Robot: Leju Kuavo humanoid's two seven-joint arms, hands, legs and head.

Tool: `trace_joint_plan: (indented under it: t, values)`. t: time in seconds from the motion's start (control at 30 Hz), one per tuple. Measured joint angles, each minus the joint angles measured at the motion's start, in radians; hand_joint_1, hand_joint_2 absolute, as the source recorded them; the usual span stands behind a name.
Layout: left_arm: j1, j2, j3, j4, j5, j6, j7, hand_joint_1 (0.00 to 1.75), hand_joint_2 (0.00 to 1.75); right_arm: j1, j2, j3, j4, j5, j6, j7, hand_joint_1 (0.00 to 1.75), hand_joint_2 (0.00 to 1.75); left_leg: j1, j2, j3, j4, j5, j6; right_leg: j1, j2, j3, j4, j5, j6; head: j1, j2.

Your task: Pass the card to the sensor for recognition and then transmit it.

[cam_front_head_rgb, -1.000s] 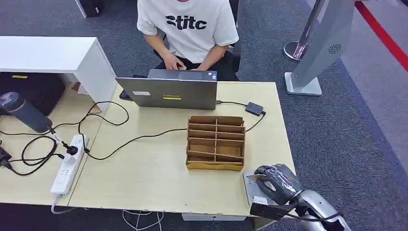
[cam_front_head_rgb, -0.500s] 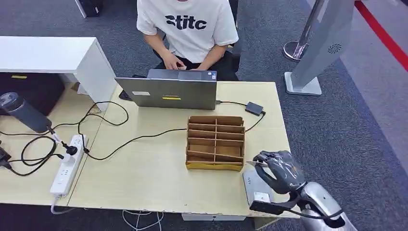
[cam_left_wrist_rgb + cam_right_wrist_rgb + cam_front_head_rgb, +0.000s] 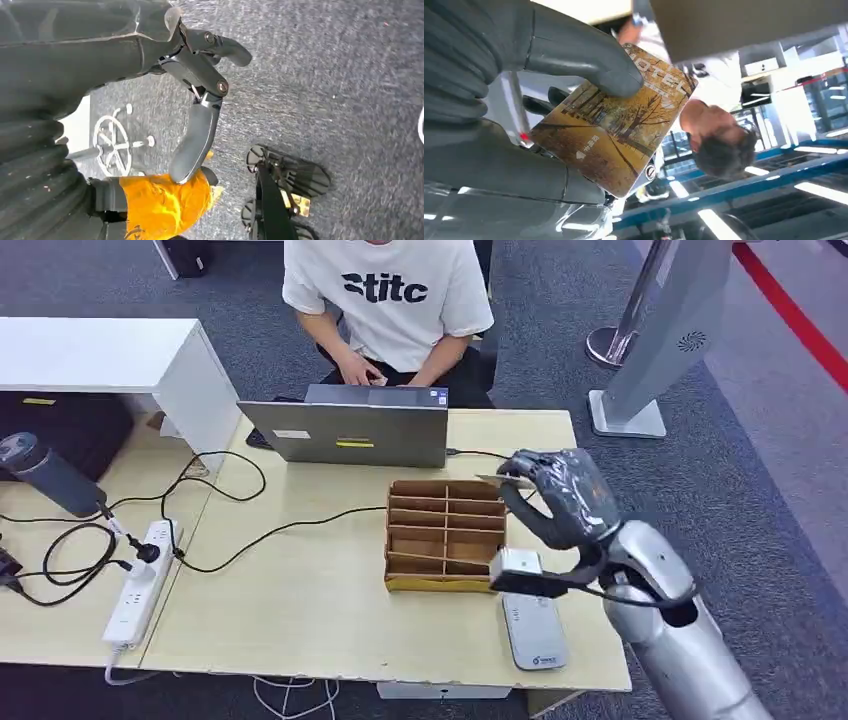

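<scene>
Right hand (image 3: 553, 495) pinches card (image 3: 616, 117) flat, above box (image 3: 446, 536) far-right corner, ready for handover; sensor (image 3: 534, 625) near-right on bench (image 3: 300, 590).

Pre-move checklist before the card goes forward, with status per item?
1. Card held in the right robot hand: ok, thumb presses its face.
2. Card lifted off the sensor: ok, the sensor lies bare at the table's near edge.
3. Hand's position: ok, above the cardboard organizer, at its far right corner.
4. Organizer slots free: ok, all empty.
5. Left robot hand out of the way: ok, hangs over carpet, holding nothing.
6. Person ready to receive: not ok, hands in his lap.
</scene>
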Motion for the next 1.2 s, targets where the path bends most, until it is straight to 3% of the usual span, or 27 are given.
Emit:
trace_joint_plan:
  t: [0.07,0.17,0.33,0.47,0.77,1.1,1.2]
  values:
    - [-0.006,0.003,-0.008,0.000,-0.029,-0.014,0.000,0.00,1.75,-0.129,0.061,0.032,0.102,-0.006,0.047,0.047,1.75,1.75,0.000,-0.001,0.000,0.000,0.002,-0.001,0.000,-0.001,-0.001,0.001,0.001,0.000,0.001,0.000]
    - [-0.010,0.006,-0.021,0.000,-0.063,-0.031,0.000,0.00,1.75,-0.290,0.156,0.060,0.279,-0.012,0.062,0.094,1.75,1.75,0.000,-0.001,0.000,0.000,0.003,-0.003,0.000,0.000,-0.002,0.002,0.002,-0.001,0.000,0.000]
    - [-0.016,0.008,-0.042,0.000,-0.100,-0.040,0.001,0.00,1.75,-0.444,0.274,0.080,0.521,-0.016,0.050,0.170,1.75,1.75,0.001,-0.004,-0.001,0.000,0.004,-0.003,0.001,-0.003,-0.003,0.002,0.002,-0.001,0.000,0.000]
    - [-0.019,0.008,-0.049,0.000,-0.120,-0.046,0.001,0.00,1.75,-0.516,0.336,0.078,0.675,-0.012,0.029,0.204,1.75,1.75,0.001,-0.004,-0.001,0.000,0.004,-0.003,0.001,-0.003,-0.003,0.002,0.001,-0.001,0.000,0.000]
    - [-0.020,0.008,-0.057,0.000,-0.128,-0.048,0.001,0.00,1.75,-0.559,0.402,0.068,0.840,-0.008,0.014,0.216,1.75,1.75,0.001,-0.004,-0.002,0.000,0.004,-0.003,0.001,-0.003,-0.003,0.001,0.002,-0.001,0.000,0.000]
    - [-0.020,0.008,-0.061,0.000,-0.132,-0.047,0.002,0.00,1.75,-0.574,0.426,0.043,0.889,-0.006,0.008,0.215,1.75,1.75,0.001,-0.004,-0.002,0.000,0.004,-0.003,0.001,-0.002,-0.003,0.002,0.002,-0.001,0.000,0.000]
    - [-0.020,0.007,-0.061,0.000,-0.142,-0.047,0.002,0.00,1.75,-0.573,0.437,0.018,0.886,-0.007,0.007,0.167,1.75,1.75,0.001,-0.004,-0.002,0.000,0.004,-0.003,0.001,-0.002,-0.003,0.002,0.001,-0.001,0.000,0.000]
